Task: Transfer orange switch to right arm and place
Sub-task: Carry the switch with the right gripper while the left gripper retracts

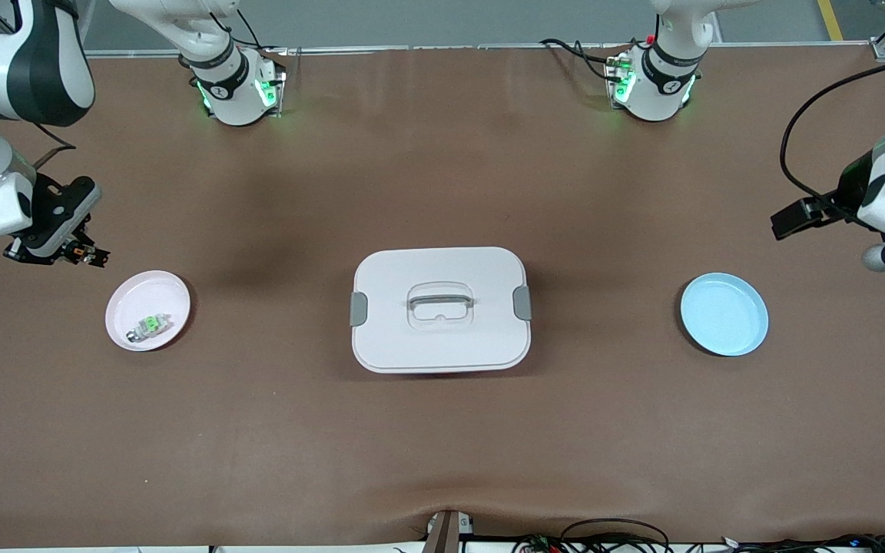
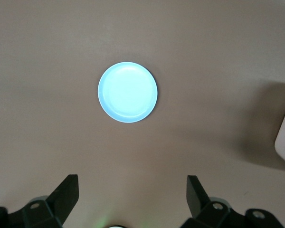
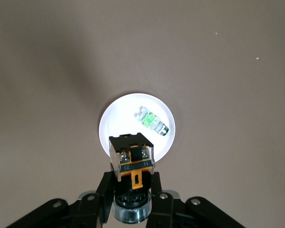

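Observation:
The orange switch (image 1: pixel 89 255), black with an orange middle part, is held in my right gripper (image 1: pixel 77 252), which is shut on it in the air at the right arm's end of the table, beside the pale pink plate (image 1: pixel 174 296). In the right wrist view the switch (image 3: pixel 132 159) sits between the fingers (image 3: pixel 103 187) of the gripper (image 3: pixel 131 180), against the rim of the plate (image 3: pixel 115 114). My left gripper (image 1: pixel 796 218) hangs open and empty at the left arm's end of the table; its wrist view shows the gripper (image 2: pixel 133 190) with its jaws wide apart.
A small green-and-white component (image 1: pixel 149 326) lies in the pink plate, also seen in the right wrist view (image 3: pixel 152 121). A white lidded box (image 1: pixel 442 349) with a handle stands mid-table. An empty light blue plate (image 1: pixel 724 314) lies toward the left arm's end, also in the left wrist view (image 2: pixel 128 92).

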You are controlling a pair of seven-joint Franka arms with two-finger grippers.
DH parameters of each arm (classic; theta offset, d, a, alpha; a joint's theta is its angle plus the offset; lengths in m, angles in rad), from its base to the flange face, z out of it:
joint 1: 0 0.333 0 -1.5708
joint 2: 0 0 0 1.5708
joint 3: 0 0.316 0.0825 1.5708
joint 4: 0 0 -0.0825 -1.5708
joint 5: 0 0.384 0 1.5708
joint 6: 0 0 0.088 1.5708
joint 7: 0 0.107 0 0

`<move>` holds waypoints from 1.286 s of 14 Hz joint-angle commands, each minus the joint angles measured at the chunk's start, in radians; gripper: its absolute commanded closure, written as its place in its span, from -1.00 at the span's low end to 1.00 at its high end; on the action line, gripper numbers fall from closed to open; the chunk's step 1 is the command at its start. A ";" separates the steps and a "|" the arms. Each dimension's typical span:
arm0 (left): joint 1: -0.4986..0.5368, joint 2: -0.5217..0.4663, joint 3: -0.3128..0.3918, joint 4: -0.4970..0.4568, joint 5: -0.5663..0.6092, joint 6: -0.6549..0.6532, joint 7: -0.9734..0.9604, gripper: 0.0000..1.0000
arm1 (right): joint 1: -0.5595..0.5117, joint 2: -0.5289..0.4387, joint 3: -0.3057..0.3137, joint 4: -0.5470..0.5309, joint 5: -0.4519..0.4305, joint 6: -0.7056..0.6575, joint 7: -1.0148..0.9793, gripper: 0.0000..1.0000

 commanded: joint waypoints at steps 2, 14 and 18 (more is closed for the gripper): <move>-0.082 -0.090 0.127 -0.126 -0.035 0.083 0.104 -1.00 | -0.058 -0.015 0.018 -0.061 -0.016 0.069 -0.069 0.92; -0.096 -0.162 0.154 -0.189 -0.085 0.084 0.151 -1.00 | -0.120 0.087 0.018 -0.130 -0.016 0.117 -0.193 0.94; -0.093 -0.174 0.159 -0.169 -0.174 0.076 0.147 -1.00 | -0.146 0.167 0.018 -0.129 -0.016 0.169 -0.196 0.92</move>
